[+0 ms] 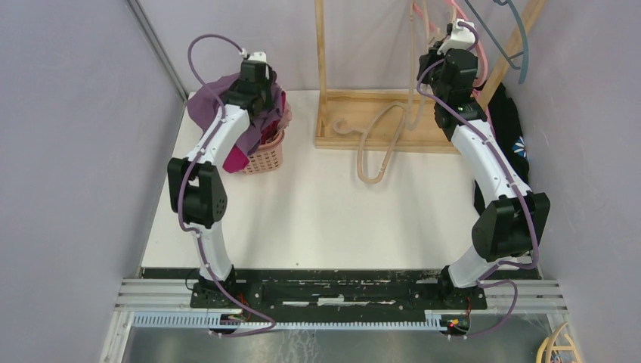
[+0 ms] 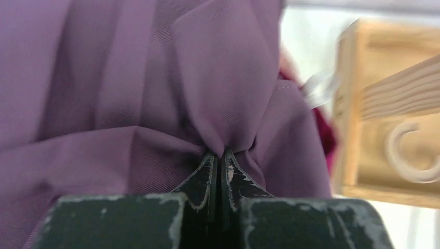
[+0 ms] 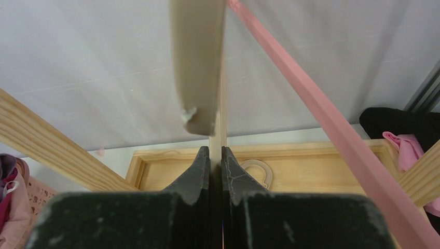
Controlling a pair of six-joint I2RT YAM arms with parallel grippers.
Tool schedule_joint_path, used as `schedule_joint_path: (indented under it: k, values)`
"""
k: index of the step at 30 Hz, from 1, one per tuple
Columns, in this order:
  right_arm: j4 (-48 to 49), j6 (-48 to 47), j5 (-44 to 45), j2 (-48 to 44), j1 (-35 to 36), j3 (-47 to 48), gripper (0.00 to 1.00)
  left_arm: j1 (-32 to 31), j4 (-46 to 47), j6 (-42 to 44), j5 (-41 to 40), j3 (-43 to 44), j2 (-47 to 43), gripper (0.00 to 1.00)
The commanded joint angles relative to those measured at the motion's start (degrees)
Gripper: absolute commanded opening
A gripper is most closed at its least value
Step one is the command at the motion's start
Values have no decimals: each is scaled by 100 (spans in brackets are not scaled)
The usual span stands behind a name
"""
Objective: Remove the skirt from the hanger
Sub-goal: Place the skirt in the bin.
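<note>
Left gripper [image 2: 219, 153]: jaws pressed together, pinching a fold of the purple woven skirt [image 2: 155, 78]. The skirt is bunched over the pink plastic lattice basket [image 1: 266, 157] at the table's far left. Right gripper [image 3: 216, 149]: clamped on the thin edge of a beige plastic hanger [image 3: 197, 62], up by the pale wooden rack [image 3: 52, 137]. The skirt looks free of the hanger. So bring the left arm low and release only once the cloth is centred over the basket, with the hanger held steady.
</note>
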Motion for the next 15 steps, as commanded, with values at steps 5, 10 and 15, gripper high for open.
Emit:
schedule_joint_path:
  k: [5, 10, 15]
  values:
    - [438, -44, 88, -290, -36, 12, 1, 767, -227, -773, 108, -1023, 310, 3]
    - [401, -112, 162, -306, -54, -69, 1, 839, -557, -499, 184, -790, 1050, 3]
    - [413, 14, 111, -315, -58, -62, 1, 702, -402, 23, 210, -789, 781, 20]
